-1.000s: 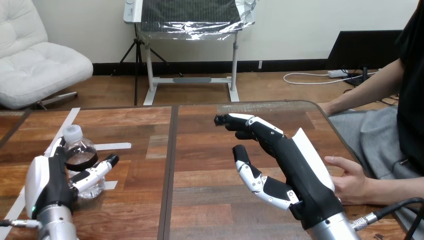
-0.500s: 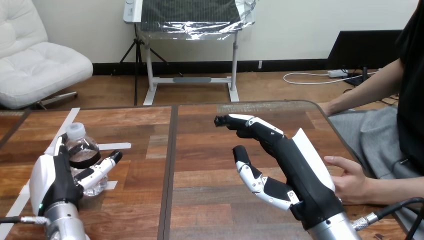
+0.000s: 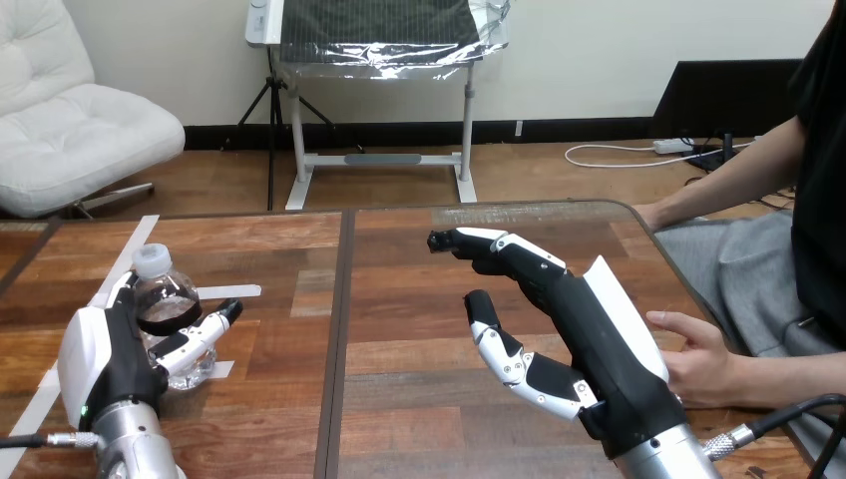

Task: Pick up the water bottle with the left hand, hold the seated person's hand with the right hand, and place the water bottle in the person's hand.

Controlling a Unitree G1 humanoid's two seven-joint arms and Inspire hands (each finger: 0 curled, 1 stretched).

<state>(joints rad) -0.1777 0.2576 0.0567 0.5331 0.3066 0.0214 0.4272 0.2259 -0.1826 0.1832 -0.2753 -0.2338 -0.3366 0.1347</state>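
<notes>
Wooden worktop [image 3: 399, 299]: clear plastic water bottle [image 3: 162, 296], white cap, stands at left, lower half masked by left robot hand [image 3: 100, 359]; its grip we cannot tell. Right robot hand [image 3: 599, 349] spread open, partly covering person's hand [image 3: 703, 361].

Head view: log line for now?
left hand open, flanking water bottle | bottle upright on table | right hand open, raised | person's hand beside it, unheld

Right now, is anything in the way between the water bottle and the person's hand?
Yes: the robot's open right hand hangs over the table between the water bottle and the person's hand. Nothing else visible stands between them.
</notes>
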